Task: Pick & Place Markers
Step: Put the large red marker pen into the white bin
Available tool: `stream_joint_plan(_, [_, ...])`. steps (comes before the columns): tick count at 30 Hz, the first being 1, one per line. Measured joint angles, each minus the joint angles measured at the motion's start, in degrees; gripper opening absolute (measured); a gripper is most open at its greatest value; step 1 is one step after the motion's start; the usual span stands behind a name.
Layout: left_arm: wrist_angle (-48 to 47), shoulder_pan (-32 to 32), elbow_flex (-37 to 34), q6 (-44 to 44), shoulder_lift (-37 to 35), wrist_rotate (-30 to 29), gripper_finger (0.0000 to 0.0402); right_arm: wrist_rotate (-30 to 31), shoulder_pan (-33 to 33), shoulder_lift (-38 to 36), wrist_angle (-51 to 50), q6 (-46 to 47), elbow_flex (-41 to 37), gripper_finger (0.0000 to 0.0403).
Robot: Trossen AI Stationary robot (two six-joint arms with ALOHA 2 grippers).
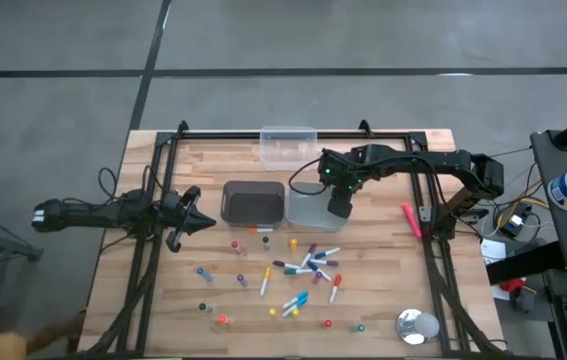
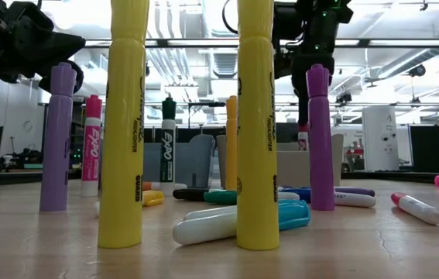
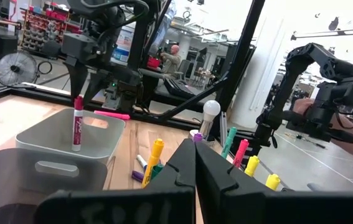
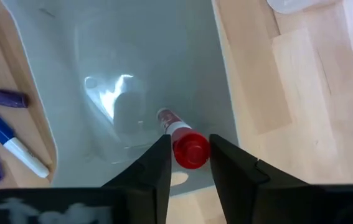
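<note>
Wooden planks make up the table (image 1: 373, 310), ringed by a black frame (image 1: 433, 250). On it, toward the far side, sit a dark bin (image 1: 252, 201) and, just beside it, a pale grey bin (image 1: 308, 208), with a clear tub (image 1: 287, 143) behind them. The right arm (image 1: 433, 160) reaches in over the grey bin; its right gripper (image 4: 187, 163) hangs above the bin's inside, fingers (image 4: 154, 168) parted a little on either side of a red-capped marker (image 4: 184, 143) that stands upright with its tip down in the bin, and whether the pads touch the cap I cannot tell. The left arm (image 1: 93, 213) waits at the table's left edge, its left gripper (image 3: 195, 168) clenched shut on nothing. Loose markers (image 1: 308, 265) are scattered over the near half of the table, some lying flat, some standing on end; in the low view two yellow markers (image 2: 122, 124) and two purple markers (image 2: 320, 139) stand closest. A pink marker (image 1: 410, 220) lies apart near the right frame post, and a round silver base with a white, bulb-like dome sits by the near right corner.
</note>
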Motion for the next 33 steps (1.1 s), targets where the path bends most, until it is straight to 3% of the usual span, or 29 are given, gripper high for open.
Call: stream_joint_plan(33, [-0.1, 0.0, 0.0, 0.0, 0.0, 0.0, 0.0000, -3.1, 0.0, -0.1, -3.9, 2.0, 0.3, 0.0146])
